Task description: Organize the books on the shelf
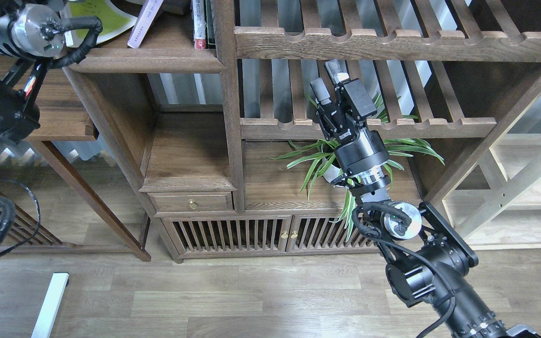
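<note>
At the top left, a bright yellow-green book (99,14) lies flat on the dark-brown shelf (143,60), and my left arm's wrist (31,29) partly covers it. Beside it a pale lavender book (143,23) leans tilted. No dark red book shows. The left arm runs up past the top edge, so its gripper is out of view. Further right, my right gripper (328,80) is held up in front of the slatted rack (369,126). It is open, with nothing between its fingers.
Narrow red-and-white-spined books (200,23) stand upright against the bookcase post (228,103). A green plant (327,157) sits behind my right wrist. Below are a small drawer (190,203) and slatted doors (251,234). A side table (59,117) stands left.
</note>
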### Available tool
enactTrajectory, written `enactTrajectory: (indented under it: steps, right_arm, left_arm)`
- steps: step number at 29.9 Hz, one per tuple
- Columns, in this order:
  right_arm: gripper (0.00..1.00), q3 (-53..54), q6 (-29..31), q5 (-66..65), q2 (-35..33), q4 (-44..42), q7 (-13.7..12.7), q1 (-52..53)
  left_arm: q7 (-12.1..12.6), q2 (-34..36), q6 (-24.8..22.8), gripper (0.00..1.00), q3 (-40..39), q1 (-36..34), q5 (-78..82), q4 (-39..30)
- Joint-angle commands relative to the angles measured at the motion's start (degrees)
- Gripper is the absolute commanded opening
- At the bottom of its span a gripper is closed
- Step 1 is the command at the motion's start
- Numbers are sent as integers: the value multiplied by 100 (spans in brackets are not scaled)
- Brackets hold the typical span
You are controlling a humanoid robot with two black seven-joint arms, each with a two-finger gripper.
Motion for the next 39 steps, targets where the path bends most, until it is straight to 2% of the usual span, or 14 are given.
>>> enactTrajectory:
  steps: [1, 6, 9, 11, 14, 17, 20, 29, 34, 36, 38, 39]
  right_arm:
    - [72, 31, 10, 0, 0, 20, 1, -9]
    - [72, 48, 10, 0, 0, 29, 1, -9]
    - [72, 48, 10, 0, 0, 37, 1, -9]
    - [72, 48, 10, 0, 0, 37, 1, -18]
    - [72, 48, 10, 0, 0, 55, 1, -62]
    - [72, 48, 10, 0, 0, 64, 1, -79]
    - [72, 48, 10, 0, 0, 73, 1, -88]
    - [72, 48, 10, 0, 0, 99, 1, -97]
    - [72, 57, 10, 0, 0, 99, 1, -97]
    - [72, 57, 10, 0, 0, 99, 1, -88]
    - [71, 57, 10, 0, 0, 99, 10, -80]
    - [71, 57, 10, 0, 0, 99, 10, -79]
  left_arm:
    - [-166, 47, -7, 13, 139, -6, -2, 117]
    - [-236, 38, -15, 15, 306, -14, -11, 144]
    - [-377, 38, -15, 19, 394, -14, -11, 231]
    - [-508, 29, -15, 27, 473, -23, -11, 328]
    - [-798, 38, -24, 45, 623, -58, -11, 468]
    - [-1018, 47, -68, 49, 640, -58, -20, 583]
    - [-1045, 21, -200, 49, 640, -58, -29, 680]
    - [-1063, -15, -200, 57, 640, -120, -37, 698]
    - [-1168, -129, -200, 78, 623, -234, -37, 662]
    - [-1238, -120, -217, 89, 614, -234, -72, 654]
    - [-1457, -120, -261, 95, 623, -190, -134, 627]
    - [-1667, -103, -366, 98, 649, -164, -186, 618]
